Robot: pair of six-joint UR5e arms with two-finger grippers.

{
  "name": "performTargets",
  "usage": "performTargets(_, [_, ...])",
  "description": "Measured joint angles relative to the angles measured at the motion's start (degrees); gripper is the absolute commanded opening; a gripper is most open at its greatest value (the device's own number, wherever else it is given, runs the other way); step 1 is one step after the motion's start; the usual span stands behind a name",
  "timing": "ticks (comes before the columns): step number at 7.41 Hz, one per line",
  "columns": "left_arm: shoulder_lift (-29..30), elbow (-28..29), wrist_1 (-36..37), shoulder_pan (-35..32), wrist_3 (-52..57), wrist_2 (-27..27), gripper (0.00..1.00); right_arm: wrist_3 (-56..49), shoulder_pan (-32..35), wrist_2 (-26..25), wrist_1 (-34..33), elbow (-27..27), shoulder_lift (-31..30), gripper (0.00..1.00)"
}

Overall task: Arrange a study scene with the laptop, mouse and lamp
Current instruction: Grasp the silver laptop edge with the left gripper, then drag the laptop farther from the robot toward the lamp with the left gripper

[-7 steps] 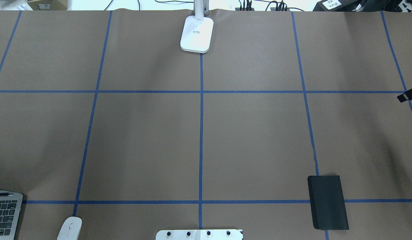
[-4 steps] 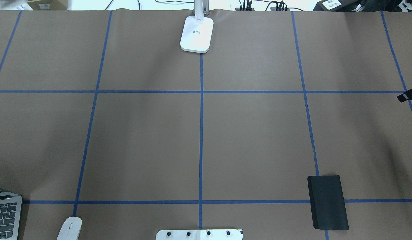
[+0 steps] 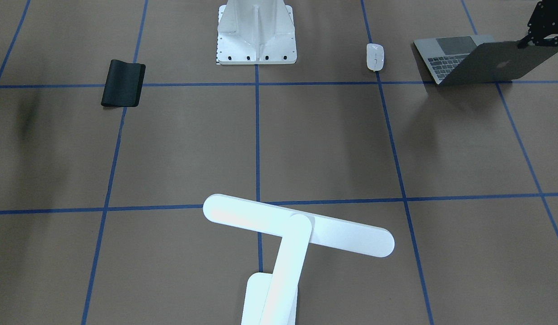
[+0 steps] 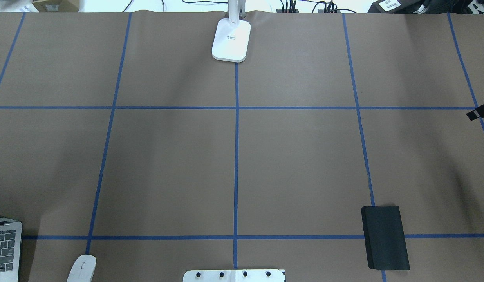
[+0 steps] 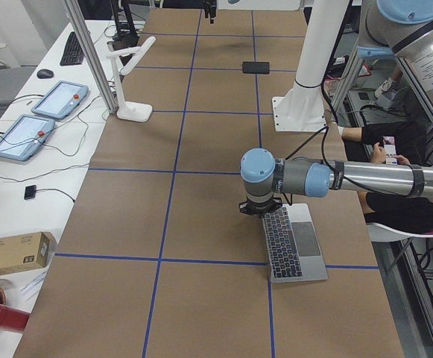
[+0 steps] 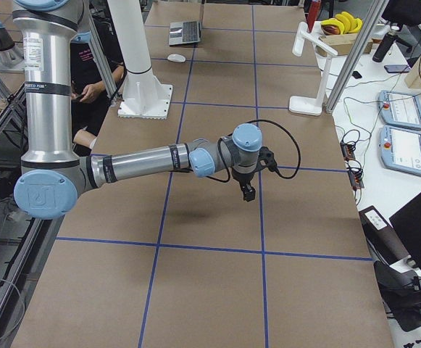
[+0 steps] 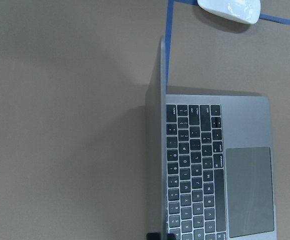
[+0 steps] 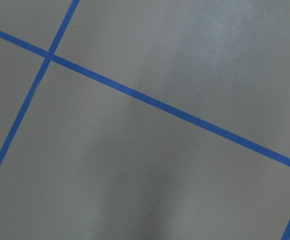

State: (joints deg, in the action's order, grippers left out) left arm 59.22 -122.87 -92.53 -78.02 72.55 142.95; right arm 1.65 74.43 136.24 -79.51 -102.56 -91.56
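Observation:
The grey laptop (image 3: pixel 482 63) stands open at the table's near left corner, lid raised; it also shows in the overhead view (image 4: pixel 5 250). My left gripper (image 3: pixel 534 41) is shut on the lid's top edge; in the left wrist view its fingertips (image 7: pixel 152 235) straddle the edge-on lid above the keyboard (image 7: pixel 192 170). The white mouse (image 3: pixel 375 56) lies beside the laptop, apart from it. The white lamp (image 3: pixel 297 224) stands at the far middle edge on its base (image 4: pixel 231 39). My right gripper (image 6: pixel 248 192) hangs over bare paper far right; it is open.
A black mat (image 4: pixel 385 238) lies near right. The white ribbed pedestal (image 3: pixel 256 31) stands at the near middle. Blue tape lines (image 4: pixel 236 156) grid the brown paper. A person (image 5: pixel 384 149) sits beside the table behind the robot.
The laptop has slid a little further toward the left edge of the overhead view. Mouse, lamp and mat have not moved.

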Motion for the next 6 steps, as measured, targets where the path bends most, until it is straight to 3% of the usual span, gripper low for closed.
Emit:
performTargets(3, [3.58, 0.03, 1.03, -2.4, -0.62, 1.04, 0.12, 0.23, 0.0, 0.49, -0.09, -3.35, -0.38, 1.0])
performTargets(6, [13.77, 1.58, 5.03, -2.47, -5.33, 2.35, 0.12, 4.47, -2.42, 1.01, 0.27, -7.99, -4.6, 1.0])
